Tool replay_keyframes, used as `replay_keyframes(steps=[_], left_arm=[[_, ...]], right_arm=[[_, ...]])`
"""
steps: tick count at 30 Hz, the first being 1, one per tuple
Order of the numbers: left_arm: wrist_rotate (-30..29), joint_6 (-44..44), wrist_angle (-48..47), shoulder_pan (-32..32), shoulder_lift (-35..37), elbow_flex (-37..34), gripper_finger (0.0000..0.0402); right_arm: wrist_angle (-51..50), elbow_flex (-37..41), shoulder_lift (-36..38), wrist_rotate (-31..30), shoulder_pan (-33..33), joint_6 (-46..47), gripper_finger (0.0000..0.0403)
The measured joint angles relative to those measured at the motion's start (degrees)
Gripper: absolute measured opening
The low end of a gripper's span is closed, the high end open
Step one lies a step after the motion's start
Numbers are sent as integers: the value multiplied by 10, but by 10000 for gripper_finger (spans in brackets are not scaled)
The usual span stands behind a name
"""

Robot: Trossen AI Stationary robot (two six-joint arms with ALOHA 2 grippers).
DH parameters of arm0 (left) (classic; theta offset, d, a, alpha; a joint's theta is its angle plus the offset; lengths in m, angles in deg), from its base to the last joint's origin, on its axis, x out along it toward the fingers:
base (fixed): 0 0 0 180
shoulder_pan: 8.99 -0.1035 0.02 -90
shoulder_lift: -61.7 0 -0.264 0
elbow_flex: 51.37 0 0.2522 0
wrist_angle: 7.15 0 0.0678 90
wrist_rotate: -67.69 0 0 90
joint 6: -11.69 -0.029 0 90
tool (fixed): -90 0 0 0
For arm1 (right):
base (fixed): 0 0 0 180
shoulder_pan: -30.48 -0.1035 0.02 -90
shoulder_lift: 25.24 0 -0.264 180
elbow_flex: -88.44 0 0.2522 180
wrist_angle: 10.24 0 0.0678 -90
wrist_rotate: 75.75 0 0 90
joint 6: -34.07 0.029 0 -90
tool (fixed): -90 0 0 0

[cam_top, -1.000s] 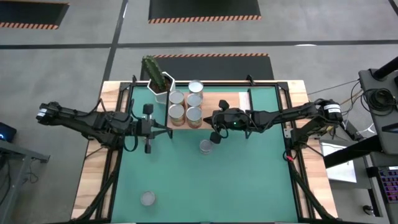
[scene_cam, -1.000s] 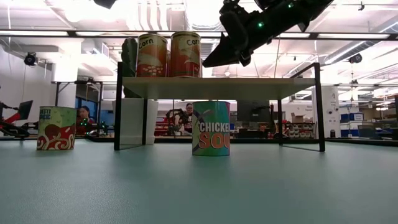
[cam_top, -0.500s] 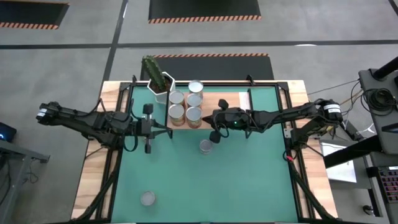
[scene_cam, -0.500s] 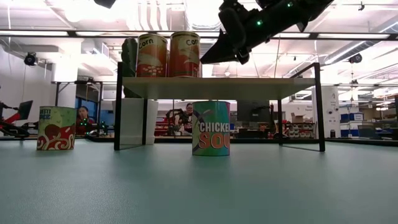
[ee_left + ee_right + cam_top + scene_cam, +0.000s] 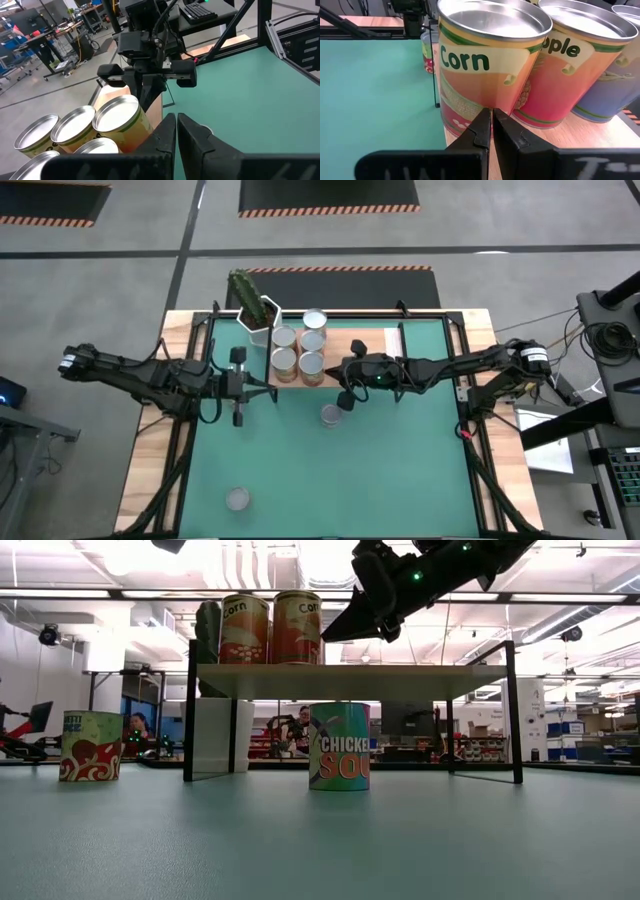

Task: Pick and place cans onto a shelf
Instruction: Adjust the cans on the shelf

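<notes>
— Where are the cans right now?

— In the overhead picture, five silver-topped metal cans stand in a cluster a little above and left of centre, on the left end of the light-wood shelf with its thin black frame. From table height two of them show on the shelf top, with orange and red labels reading "Corn".

— And the rest?

— A chicken soup can with a teal and pink label sits on the green mat at the centre of the level picture, in front of the shelf. A green and red can stands at the far left there; overhead another shows at the lower left of the mat.

— The arms?

— The right gripper hangs just right of the cluster, by the shelf's front edge, its fingers pressed together on nothing, tips pointing at the nearest corn can. The left gripper waits left of the shelf, also closed and empty.

— Anything else?

— A white hexagonal pot with a green cactus, above and left of the cans.
</notes>
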Motion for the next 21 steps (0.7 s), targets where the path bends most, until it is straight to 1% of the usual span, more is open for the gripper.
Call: replay_keyframes(steps=[21], left_arm=[[0,0,0,0,0,0,0]], right_arm=[[11,0,0,-1,0,-17,9]])
